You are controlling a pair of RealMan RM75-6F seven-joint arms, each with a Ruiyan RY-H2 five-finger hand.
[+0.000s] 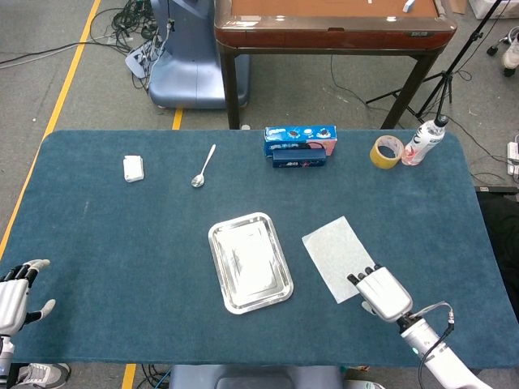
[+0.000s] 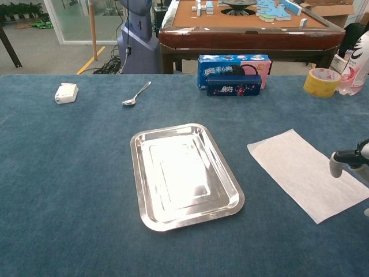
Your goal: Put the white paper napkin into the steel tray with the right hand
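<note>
The white paper napkin (image 1: pixel 337 256) is lying flat just right of the rectangular steel tray (image 1: pixel 250 262), ungrasped. The right hand (image 1: pixel 381 292), fingers apart and empty, is being positioned at its near corner; pinching an edge is judged next.

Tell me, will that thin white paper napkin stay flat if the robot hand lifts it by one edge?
Probably not. The thin white paper napkin lies perfectly flat on the blue cloth-covered table, so it will likely droop and fold when lifted. It looks very light, so a push may slide or crumple it on the cloth. The right robot hand sits at its near corner.
</note>
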